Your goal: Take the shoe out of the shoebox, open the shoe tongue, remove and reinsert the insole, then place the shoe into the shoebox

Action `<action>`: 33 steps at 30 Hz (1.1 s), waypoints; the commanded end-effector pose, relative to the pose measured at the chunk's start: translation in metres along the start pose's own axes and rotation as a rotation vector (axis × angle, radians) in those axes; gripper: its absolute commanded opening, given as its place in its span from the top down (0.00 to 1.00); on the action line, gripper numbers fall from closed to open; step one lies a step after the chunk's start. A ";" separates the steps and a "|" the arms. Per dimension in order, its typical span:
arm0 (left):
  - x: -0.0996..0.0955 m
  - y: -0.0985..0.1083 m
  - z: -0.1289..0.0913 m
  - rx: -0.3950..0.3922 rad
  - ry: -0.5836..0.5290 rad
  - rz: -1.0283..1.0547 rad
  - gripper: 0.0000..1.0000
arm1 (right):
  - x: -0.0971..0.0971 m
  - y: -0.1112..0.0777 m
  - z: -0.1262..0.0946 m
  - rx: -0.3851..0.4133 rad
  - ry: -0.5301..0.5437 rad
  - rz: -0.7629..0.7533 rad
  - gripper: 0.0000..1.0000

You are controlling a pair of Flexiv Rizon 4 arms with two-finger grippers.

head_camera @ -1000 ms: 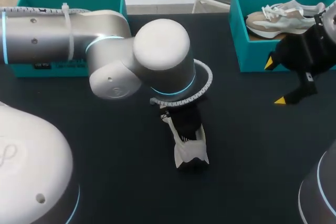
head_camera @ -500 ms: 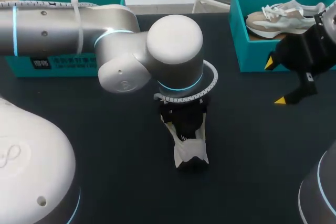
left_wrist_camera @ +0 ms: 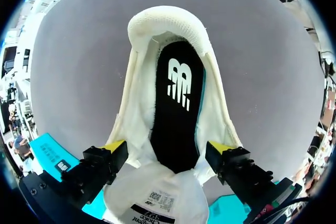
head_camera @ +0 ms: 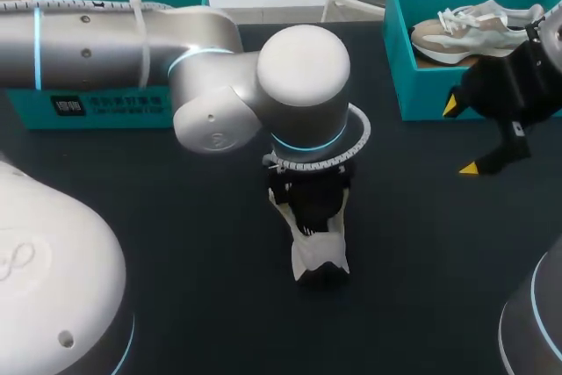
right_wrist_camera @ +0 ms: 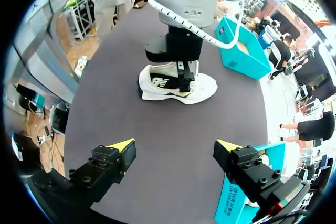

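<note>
Shoe [left_wrist_camera: 137, 119] lies mid-table [head_camera: 176, 234], insole [left_wrist_camera: 176, 103] seated inside. Left gripper [left_wrist_camera: 167, 147] wide open, empty, straddles shoe mouth. Likely next: lower centred, pinch insole edge only. Right gripper [right_wrist_camera: 176, 148] open, empty.

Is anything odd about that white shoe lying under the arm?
The white shoe has its tongue folded out, label up, and the black insole seems slightly askew, a teal edge showing along one side.

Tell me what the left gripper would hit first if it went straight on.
Probably the flat black insole inside the white fabric sneaker: it lies straight ahead of the left gripper, between its open fingers. Depth is unclear, so the white tongue might touch first.
</note>
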State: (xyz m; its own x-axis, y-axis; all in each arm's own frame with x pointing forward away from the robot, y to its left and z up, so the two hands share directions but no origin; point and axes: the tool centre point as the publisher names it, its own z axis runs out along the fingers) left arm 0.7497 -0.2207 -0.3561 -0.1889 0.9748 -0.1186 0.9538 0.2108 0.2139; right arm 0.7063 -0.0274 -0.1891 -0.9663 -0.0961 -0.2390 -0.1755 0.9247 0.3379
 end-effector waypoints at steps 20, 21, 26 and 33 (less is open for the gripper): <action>-0.004 -0.007 -0.015 -0.026 -0.037 0.000 0.00 | -0.001 0.000 0.002 0.002 0.002 0.000 0.00; -0.003 -0.008 -0.013 -0.024 -0.035 0.000 0.00 | -0.001 0.000 0.002 0.002 0.002 0.000 0.00; -0.003 -0.009 -0.006 -0.017 -0.020 0.000 0.00 | -0.001 0.000 0.002 0.002 0.002 0.000 0.00; -0.008 -0.004 -0.010 0.020 -0.027 -0.008 0.00 | -0.001 0.000 0.002 0.002 0.002 0.000 0.00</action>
State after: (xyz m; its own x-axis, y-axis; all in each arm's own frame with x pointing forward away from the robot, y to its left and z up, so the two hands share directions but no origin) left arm 0.7410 -0.2269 -0.3491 -0.1912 0.9709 -0.1439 0.9514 0.2194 0.2160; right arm 0.7063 -0.0275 -0.1893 -0.9662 -0.0960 -0.2393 -0.1757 0.9245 0.3383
